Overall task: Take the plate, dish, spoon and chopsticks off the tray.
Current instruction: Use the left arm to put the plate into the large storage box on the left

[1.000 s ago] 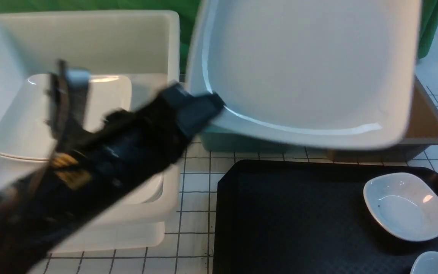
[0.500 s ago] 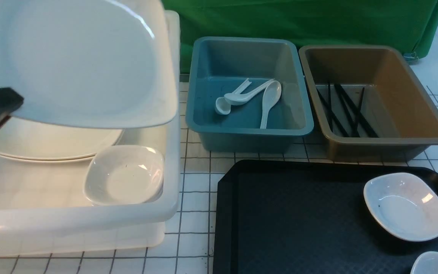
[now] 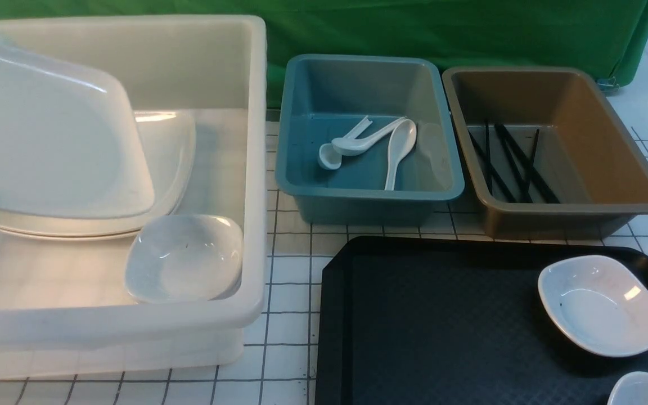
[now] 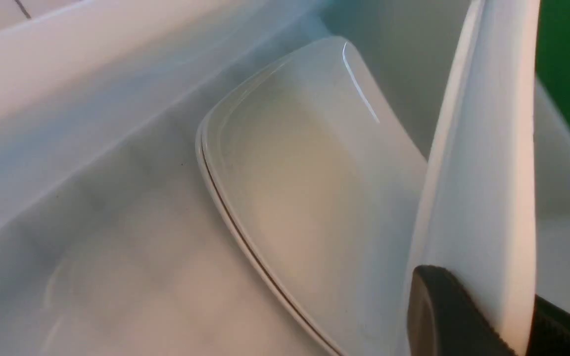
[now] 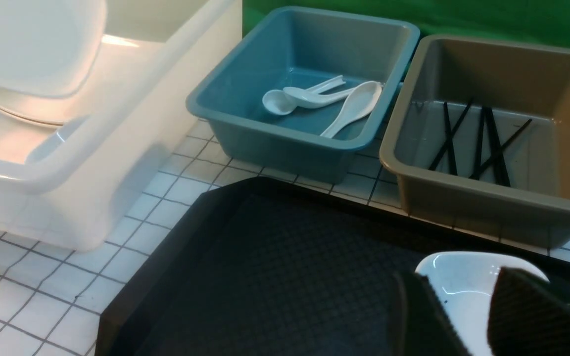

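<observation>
Since the earlier frame, the large plate has swung from above the tray to the left, over the white bin. The left hand grips its edge, tilted, above the stacked plates. To set it down well, I'd level it, line it up with the stack and keep it off the bin's walls and the 1 small dish beside the stack, then let go only once its weight rests. Further right, 3 spoons lie in the teal bin and chopsticks in the brown one. On the tray, 2 small dishes remain; the right hand stands open near 1.
</observation>
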You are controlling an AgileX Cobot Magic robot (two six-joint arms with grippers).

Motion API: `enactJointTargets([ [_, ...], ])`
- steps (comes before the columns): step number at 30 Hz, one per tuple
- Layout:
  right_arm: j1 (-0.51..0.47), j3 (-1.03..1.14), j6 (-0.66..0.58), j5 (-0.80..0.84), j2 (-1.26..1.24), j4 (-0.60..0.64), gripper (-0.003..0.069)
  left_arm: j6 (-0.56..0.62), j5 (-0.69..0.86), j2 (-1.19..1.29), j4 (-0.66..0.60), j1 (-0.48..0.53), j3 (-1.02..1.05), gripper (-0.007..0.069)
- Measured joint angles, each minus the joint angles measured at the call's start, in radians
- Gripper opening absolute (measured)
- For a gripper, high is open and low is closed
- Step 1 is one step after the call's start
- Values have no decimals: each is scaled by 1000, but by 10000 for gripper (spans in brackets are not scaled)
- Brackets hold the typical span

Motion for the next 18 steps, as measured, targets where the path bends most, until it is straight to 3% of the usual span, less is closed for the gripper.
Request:
enactJointTargets([
  [7,0,0,0,1,0,0,238,99,82,207,-62,1,-243,17],
  [18,0,0,0,5,0,0,238,111,43,391,-78,1,-287,17],
])
